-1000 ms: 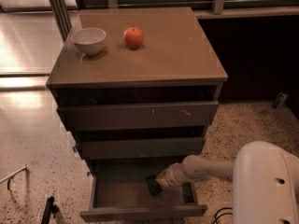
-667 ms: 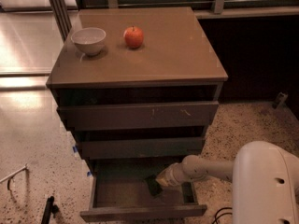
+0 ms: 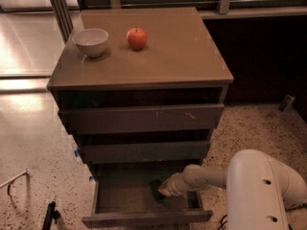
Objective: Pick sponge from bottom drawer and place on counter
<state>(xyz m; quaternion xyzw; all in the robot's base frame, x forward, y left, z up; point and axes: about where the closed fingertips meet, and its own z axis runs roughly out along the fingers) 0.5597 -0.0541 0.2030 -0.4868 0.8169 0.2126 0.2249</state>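
The bottom drawer [image 3: 120,200] is pulled open below the two drawers above it, and its bare floor shows. My white arm reaches into it from the right. My gripper [image 3: 157,190] is low inside the drawer, right of its middle. A small dark shape sits at the gripper's tip on the drawer floor. I cannot tell whether that is the sponge or part of the gripper. The counter [image 3: 172,51] is the glossy tan top of the cabinet.
A white bowl [image 3: 90,41] and a red apple [image 3: 137,38] stand at the counter's back left. The middle drawer [image 3: 144,150] and the top drawer [image 3: 141,119] stick out slightly. My white arm [image 3: 264,190] is at the lower right, above the speckled floor.
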